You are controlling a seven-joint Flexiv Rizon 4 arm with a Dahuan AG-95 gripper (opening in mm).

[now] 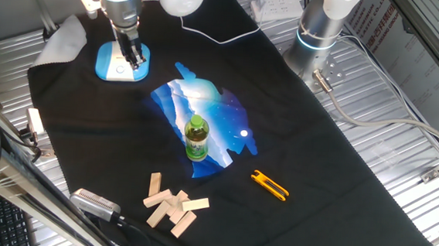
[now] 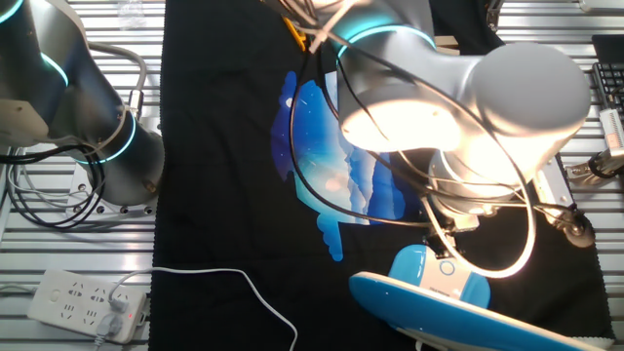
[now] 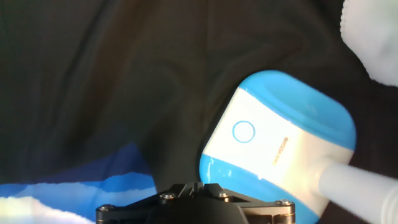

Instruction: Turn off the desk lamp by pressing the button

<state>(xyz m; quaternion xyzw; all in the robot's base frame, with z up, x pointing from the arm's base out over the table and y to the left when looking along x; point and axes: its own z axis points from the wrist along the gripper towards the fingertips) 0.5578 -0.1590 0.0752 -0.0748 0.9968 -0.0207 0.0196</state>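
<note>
The desk lamp's light-blue base [image 1: 115,63] stands at the far left of the black cloth. In the hand view its white top panel [image 3: 273,146] carries a round ring button [image 3: 244,131], and the white neck [image 3: 357,186] leaves at the lower right. The lamp head [image 2: 478,314] crosses the bottom of the other fixed view, and bright light falls on the arm above it. My gripper [image 1: 135,60] hangs just over the base's right side. The hand view shows only the gripper's black body, and no view shows the fingertips clearly.
A pale cloth [image 1: 64,41] lies left of the lamp and shows in the hand view [image 3: 373,31]. A green bottle [image 1: 196,138] stands on a blue-white patch [image 1: 204,118]. Wooden blocks [image 1: 171,205], a yellow tool [image 1: 269,185] and a second arm's base [image 1: 319,29] are further off.
</note>
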